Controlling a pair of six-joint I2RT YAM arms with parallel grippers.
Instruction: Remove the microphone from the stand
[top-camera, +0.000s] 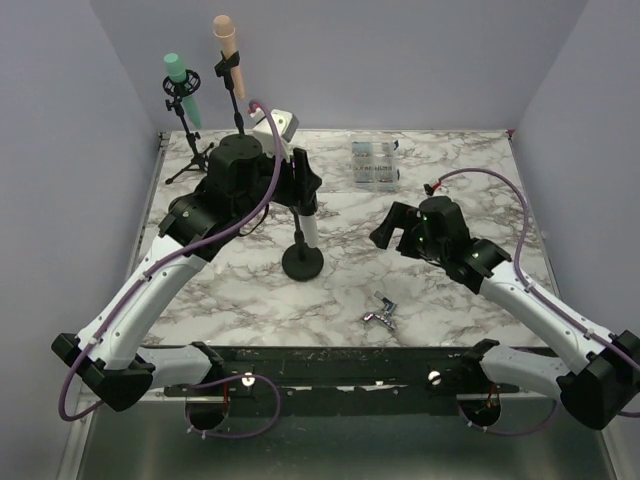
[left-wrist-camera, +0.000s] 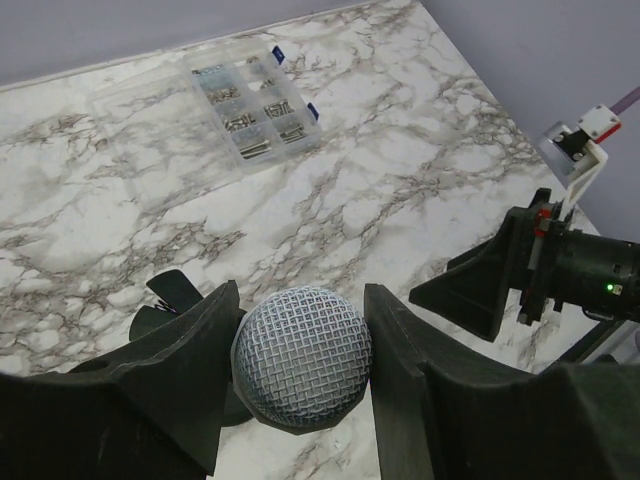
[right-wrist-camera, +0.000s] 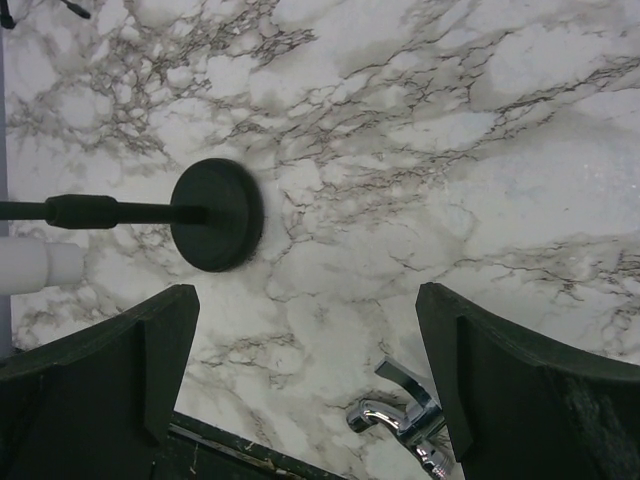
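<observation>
A microphone with a grey mesh head (left-wrist-camera: 300, 358) and a white handle (top-camera: 309, 228) stands upright over a black stand with a round base (top-camera: 302, 262). My left gripper (left-wrist-camera: 300, 335) is shut on the mesh head, with a finger touching it on each side; in the top view the gripper (top-camera: 296, 182) hides the head and the stand's clip. My right gripper (top-camera: 392, 230) is open and empty, hovering to the right of the stand. Its wrist view shows the gripper (right-wrist-camera: 310, 335) over bare marble, with the stand base (right-wrist-camera: 215, 213) and the white handle (right-wrist-camera: 35, 265) at the left.
A teal microphone (top-camera: 183, 82) and a peach microphone (top-camera: 227, 40) stand on their own stands at the back left. A clear parts box (top-camera: 373, 163) lies at the back middle. A chrome fitting (top-camera: 381, 313) lies near the front, below my right gripper.
</observation>
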